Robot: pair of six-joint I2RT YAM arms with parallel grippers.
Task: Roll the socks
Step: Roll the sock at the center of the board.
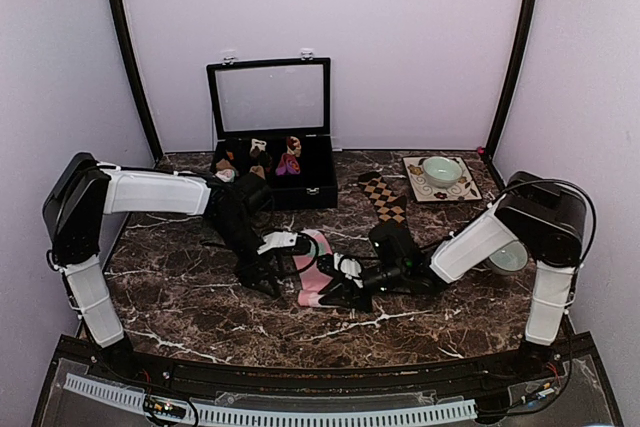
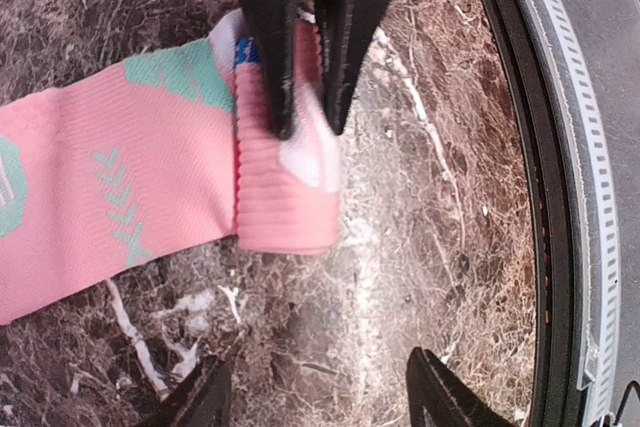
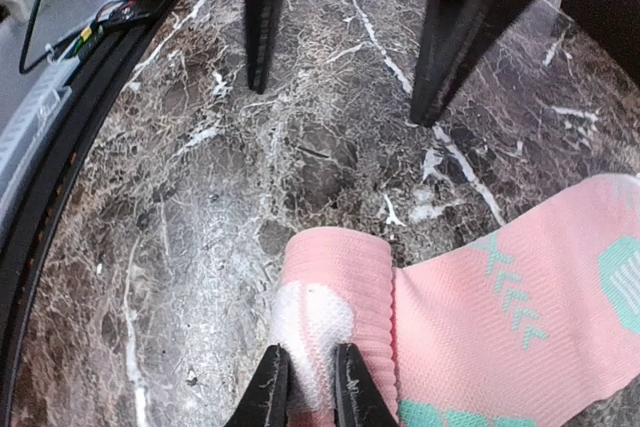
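Pinching pink sock (image 3: 500,297) cuff: right end effector (image 3: 310,375); left end effector (image 2: 320,387) open; checked sock (image 1: 385,197) partly hidden.

pink sock (image 2: 150,187), mint chevrons; brown sock (image 1: 384,198), tan diamonds

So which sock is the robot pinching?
The pink sock with mint-green patches; the right gripper pinches its folded end. The brown checked sock lies farther back, ungripped.

Top camera overlooks the whole table (image 1: 180,292); both wrist cameras closely share the pink sock (image 2: 150,187).
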